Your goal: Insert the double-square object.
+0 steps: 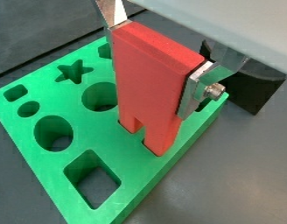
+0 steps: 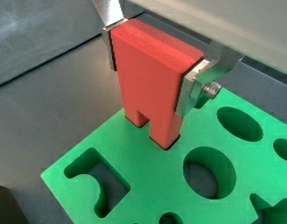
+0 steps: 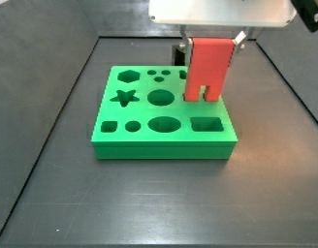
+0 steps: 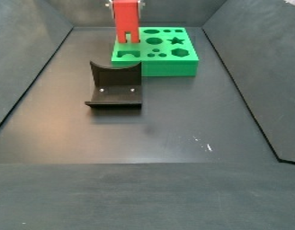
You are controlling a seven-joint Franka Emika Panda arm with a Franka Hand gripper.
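The double-square object is a tall bright-red piece, upright with its two square legs pointing down. My gripper is shut on its upper part, one silver finger on each narrow side; it also shows in a wrist view. The leg tips meet the top of the green board near one edge in a side view. I cannot tell whether they have entered holes. The piece also shows over the board in a side view.
The board has several shaped holes: a star, rounds, an oval and a square. The dark fixture stands on the floor in front of the board. Dark walls ring the floor.
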